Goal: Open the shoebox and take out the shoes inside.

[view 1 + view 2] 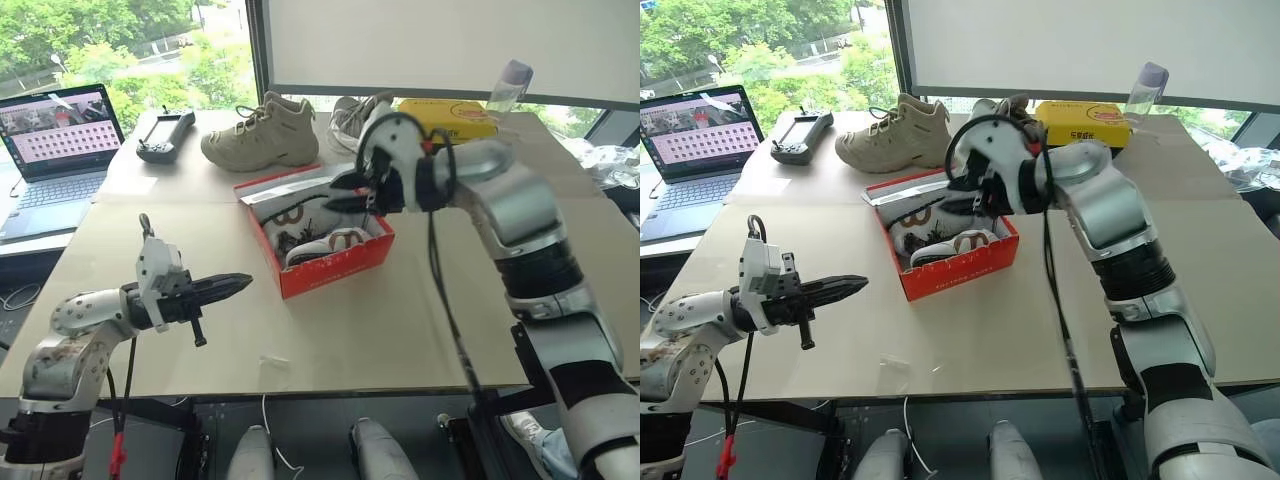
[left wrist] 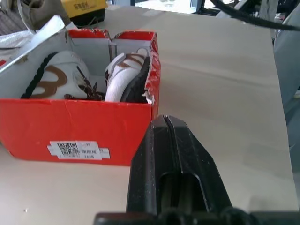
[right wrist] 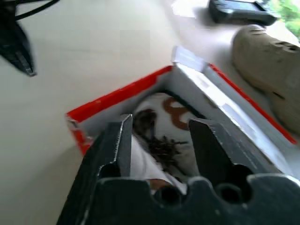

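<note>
Now open on the tabletop [image 1: 400, 320], toward the middle and nearer the far edge: the shoebox [image 1: 335, 268], lid folded back, both shoes [image 1: 320, 240] still lying inside. Above its far side, the right gripper [image 3: 159, 140], fingers spread apart with nothing between them, pointed down into the box. Near the front left corner and well apart from the box, the left gripper [image 1: 240, 284], fingers pressed together and empty, levelled toward the red wall. By the far edge, a beige boot [image 1: 262, 135] and a yellow box [image 1: 450, 118].
</note>
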### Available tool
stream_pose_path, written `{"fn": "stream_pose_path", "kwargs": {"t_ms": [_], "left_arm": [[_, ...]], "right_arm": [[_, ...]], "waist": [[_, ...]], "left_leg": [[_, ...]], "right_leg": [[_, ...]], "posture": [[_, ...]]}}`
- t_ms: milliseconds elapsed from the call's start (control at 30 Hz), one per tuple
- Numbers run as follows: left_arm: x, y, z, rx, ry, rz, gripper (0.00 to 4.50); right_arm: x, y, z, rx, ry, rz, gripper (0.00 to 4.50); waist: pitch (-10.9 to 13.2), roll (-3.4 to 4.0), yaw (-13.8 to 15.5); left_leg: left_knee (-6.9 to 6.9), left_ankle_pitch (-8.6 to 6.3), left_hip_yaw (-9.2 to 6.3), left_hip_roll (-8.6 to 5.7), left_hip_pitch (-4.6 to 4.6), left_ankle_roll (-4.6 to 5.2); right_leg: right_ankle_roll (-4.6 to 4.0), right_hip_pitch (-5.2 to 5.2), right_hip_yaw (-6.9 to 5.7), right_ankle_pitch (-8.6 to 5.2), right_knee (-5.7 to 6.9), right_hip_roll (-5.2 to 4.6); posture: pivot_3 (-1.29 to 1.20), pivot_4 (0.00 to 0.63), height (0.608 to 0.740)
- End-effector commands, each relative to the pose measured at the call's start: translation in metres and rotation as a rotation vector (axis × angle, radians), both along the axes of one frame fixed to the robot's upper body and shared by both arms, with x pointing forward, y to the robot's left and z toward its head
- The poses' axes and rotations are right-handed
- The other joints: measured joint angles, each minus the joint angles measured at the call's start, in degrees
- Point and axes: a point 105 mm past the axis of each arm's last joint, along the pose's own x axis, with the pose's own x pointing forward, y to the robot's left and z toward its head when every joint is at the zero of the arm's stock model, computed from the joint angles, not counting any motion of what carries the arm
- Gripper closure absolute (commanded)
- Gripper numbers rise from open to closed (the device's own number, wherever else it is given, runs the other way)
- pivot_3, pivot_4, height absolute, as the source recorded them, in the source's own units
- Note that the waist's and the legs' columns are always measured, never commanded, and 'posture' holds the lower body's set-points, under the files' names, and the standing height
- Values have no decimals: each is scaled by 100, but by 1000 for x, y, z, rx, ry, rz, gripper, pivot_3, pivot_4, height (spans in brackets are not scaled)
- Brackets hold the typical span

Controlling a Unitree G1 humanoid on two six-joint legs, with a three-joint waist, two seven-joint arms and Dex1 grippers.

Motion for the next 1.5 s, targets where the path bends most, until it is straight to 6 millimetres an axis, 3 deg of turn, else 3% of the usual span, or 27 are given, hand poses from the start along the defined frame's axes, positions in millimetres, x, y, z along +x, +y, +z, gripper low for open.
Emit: {"fn": "stream_pose_path", "kwargs": {"t_ms": [33,100,300,467,567,667,967,1100,1233,1367,1500], "left_arm": [[1,-2,9,-45,-42,-1,4500],[2,-2,9,-54,-49,5,4500],[-1,-4,4,-79,-45,18,4500],[-3,-6,1,-86,-38,25,4500],[-3,-6,1,-86,-39,34,4500],[-3,-5,1,-85,-38,42,4500],[0,-6,-1,-81,-38,52,4500],[2,-5,0,-77,-45,59,4500],[2,-4,1,-73,-49,65,4500],[2,-3,1,-71,-50,71,4500],[3,-3,0,-67,-50,74,4500]], "right_arm": [[-2,5,-6,-99,-42,83,633],[5,6,-14,-124,-33,75,92],[36,18,-19,-128,-54,3,92],[47,20,-10,-90,-11,-25,92],[49,18,-14,-120,-15,-15,92],[45,15,-31,-183,28,23,92],[54,5,-108,-378,86,-27,92],[60,5,-118,-381,89,-70,92],[66,7,-111,-345,80,-98,92],[67,10,-105,-331,64,-89,1002],[65,11,-104,-337,44,-57,2427]], "waist": [[0,0,19],[0,-1,28],[2,-1,61],[3,0,74],[3,0,92],[3,0,82],[3,0,68],[1,-2,82],[-3,-9,71],[-3,-9,63],[-2,-8,68]], "left_leg": [[7,0,0,0,0,0],[22,0,0,0,3,0],[25,0,3,0,15,0],[18,0,-3,-1,15,-1],[18,0,-4,-1,15,-1],[22,0,-4,-2,15,-1],[21,0,-3,-2,22,-1],[21,0,-4,-2,28,-1],[22,0,-5,-2,42,-1],[22,0,-5,-1,51,-1],[22,0,-4,-2,49,-1]], "right_leg": [[1,3,0,0,1,-1],[1,12,0,1,2,-1],[1,19,1,2,9,-1],[-9,16,-4,-2,20,0],[-6,20,-7,-5,19,-1],[-1,22,-6,-7,20,-1],[-2,22,-4,-8,27,0],[-2,29,-6,-9,28,0],[-1,43,-6,-9,27,-1],[-3,45,-5,-10,31,0],[-2,44,-4,-10,31,0]], "posture": [[0,150,712],[0,150,712],[0,150,712],[0,150,712],[0,150,712],[0,150,712],[0,150,712],[0,150,712],[0,150,712],[0,150,712],[0,150,712]]}}
